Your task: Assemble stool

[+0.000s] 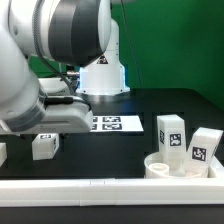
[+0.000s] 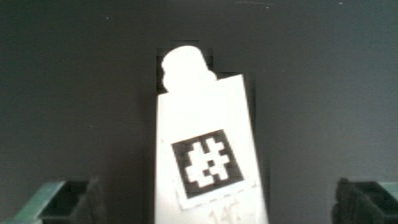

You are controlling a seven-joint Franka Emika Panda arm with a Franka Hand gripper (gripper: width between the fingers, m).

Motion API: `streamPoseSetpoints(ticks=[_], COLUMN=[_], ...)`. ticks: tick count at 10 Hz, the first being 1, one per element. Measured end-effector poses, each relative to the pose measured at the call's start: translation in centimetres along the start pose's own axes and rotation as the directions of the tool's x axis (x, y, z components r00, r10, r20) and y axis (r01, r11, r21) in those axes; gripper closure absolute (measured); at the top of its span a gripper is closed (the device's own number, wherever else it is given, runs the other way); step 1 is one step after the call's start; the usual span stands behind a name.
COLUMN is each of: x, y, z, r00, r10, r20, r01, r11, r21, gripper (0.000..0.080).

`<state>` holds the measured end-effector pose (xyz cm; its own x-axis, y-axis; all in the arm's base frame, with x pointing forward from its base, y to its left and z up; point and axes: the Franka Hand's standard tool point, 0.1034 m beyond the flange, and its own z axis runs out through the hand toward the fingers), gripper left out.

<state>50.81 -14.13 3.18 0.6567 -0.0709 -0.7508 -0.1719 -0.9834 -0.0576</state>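
Wrist view: one leg block (image 2: 208,150) lies lengthwise on the dark table (image 2: 71,90), tag facing the camera, its rounded peg (image 2: 183,62) pointing away from the gripper (image 2: 214,203). The fingertips (image 2: 63,200) stand spread wide on either side of the block, clear of it, gripping nothing. In the exterior view the arm (image 1: 50,60) bends low over a small leg (image 1: 44,146) at that view's left. Two more legs (image 1: 171,133) stand in the seat disc (image 1: 160,167) at that view's right, near the front rail (image 1: 100,190); bare table lies between the groups, the marker board (image 1: 118,123) behind it.
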Motion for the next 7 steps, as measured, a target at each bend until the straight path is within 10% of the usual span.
streamPoseSetpoints(ticks=[7], x=[1.0], y=[0.6], z=[1.9], r00=[0.997], r10=[0.007], r20=[0.071], r01=[-0.007], r11=[1.000], r21=[-0.003], gripper=[0.0151])
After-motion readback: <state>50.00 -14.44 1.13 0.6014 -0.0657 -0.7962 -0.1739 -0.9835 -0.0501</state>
